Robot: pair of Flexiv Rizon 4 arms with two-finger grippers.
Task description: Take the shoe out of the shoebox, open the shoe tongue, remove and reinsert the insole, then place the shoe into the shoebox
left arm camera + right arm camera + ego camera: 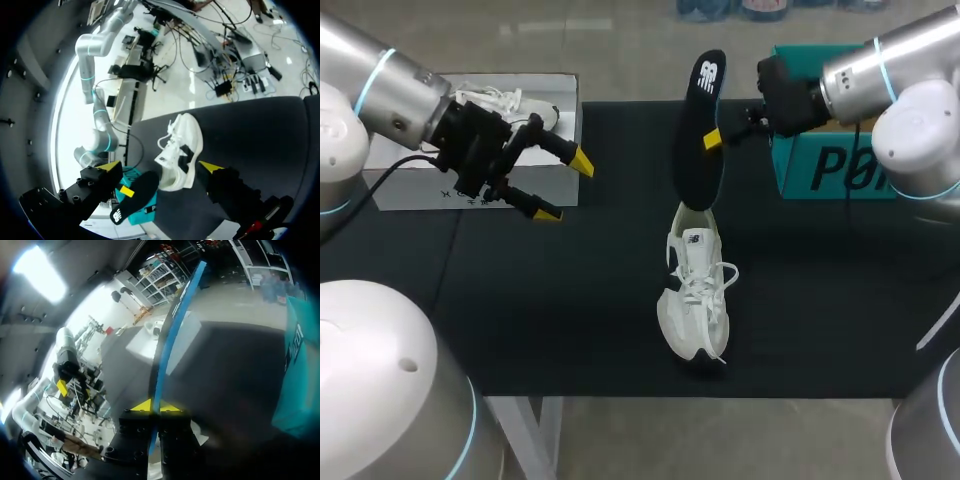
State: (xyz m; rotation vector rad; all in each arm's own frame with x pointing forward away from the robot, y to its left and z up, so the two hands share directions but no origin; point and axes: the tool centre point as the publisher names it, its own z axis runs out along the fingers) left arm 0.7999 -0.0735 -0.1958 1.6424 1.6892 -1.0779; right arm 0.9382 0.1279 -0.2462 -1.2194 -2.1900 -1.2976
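A white shoe (698, 295) lies on the black table (570, 300) near the middle, laces up; it also shows ahead of my left gripper (181, 152). A black insole (700, 130) stands nearly upright above the shoe's heel, its lower end at the shoe's opening. My right gripper (712, 138) is shut on the insole's edge. In the right wrist view the insole (172, 335) runs edge-on between the closed yellow tips of the right gripper (155, 406). My left gripper (565, 188) hangs open and empty in front of the shoebox (390, 160), well left of the shoe.
The grey-white shoebox sits at the back left with a second white shoe (500, 98) in it. A teal box (830, 165) stands at the back right, just behind my right gripper. The table's front edge (670, 397) runs close below the shoe's toe.
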